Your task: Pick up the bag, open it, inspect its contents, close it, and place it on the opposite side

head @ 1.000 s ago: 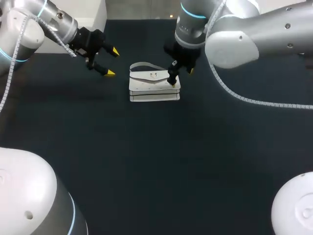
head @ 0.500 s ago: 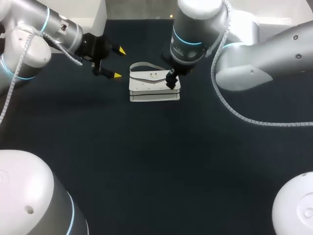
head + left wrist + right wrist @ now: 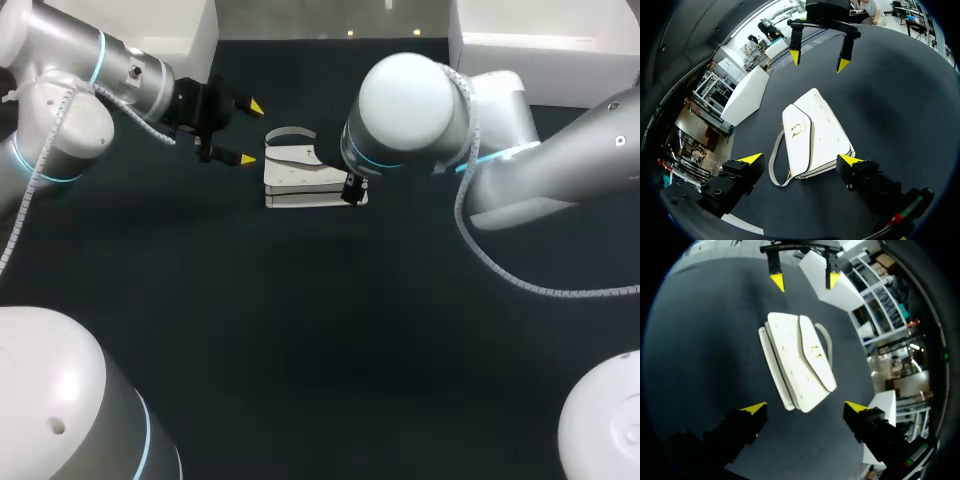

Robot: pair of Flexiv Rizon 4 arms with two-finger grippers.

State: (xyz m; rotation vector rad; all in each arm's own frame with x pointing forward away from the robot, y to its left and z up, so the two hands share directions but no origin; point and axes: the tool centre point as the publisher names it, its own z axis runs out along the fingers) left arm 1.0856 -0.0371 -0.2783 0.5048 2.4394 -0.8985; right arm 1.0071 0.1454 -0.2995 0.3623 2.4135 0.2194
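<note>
Bag: a white rectangular handbag with a front flap (image 3: 303, 176) lies flat on the worktop, in the far middle of the scene, between the 2 hands.
Flap: folded down over the body, with a small gold clasp (image 3: 796, 130) on it; the bag looks shut.
Strap: a pale looped strap (image 3: 287, 135) curls out from the bag's far left corner and rests on the worktop.
Worktop: a dark, matte black surface (image 3: 300, 330).
Left hand: the left arm's black hand with yellow tips (image 3: 252, 132) sits just left of the bag, pointing right toward it. Its 2 fingers are spread wide apart with nothing between them. In its own wrist view the hand (image 3: 800, 159) has the bag (image 3: 815, 132) just ahead of its tips, and no touch can be made out.
Right hand: the right arm's hand (image 3: 351, 189) is at the bag's right end, mostly hidden in the head view under the arm's large white joint. In the right wrist view (image 3: 806, 407) its 2 fingers stand wide apart, with the bag (image 3: 797, 362) just ahead of them and untouched.
Facing: each wrist view shows the other hand beyond the bag, its fingers also apart.
</note>
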